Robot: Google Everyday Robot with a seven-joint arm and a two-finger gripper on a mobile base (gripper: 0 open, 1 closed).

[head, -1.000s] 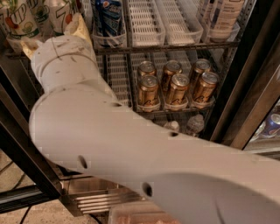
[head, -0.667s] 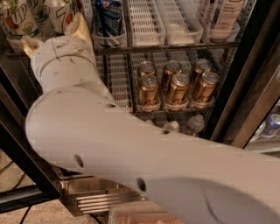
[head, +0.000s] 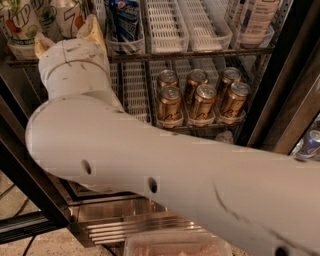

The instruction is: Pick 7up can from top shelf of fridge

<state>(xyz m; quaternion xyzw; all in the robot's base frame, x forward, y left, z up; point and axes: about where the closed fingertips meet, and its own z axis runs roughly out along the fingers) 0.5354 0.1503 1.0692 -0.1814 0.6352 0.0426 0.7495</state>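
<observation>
Bulky white arm [head: 150, 150] with dark holes; tan-fingered pincer [head: 66, 34] at the top shelf [head: 200, 52].

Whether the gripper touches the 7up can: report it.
Cannot tell. In the camera view the gripper sits just below the 7up can; its wrist hides any contact.

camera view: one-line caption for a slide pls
Open gripper at the 7up can on the fridge's top shelf, arm across the foreground.

The top shelf [head: 200, 52] holds 7up cans [head: 20, 22] left of the Pepsi can [head: 123, 20] and white trays [head: 167, 25] right of it. My gripper [head: 66, 33], fingers apart, is just before the 7up cans.
</observation>
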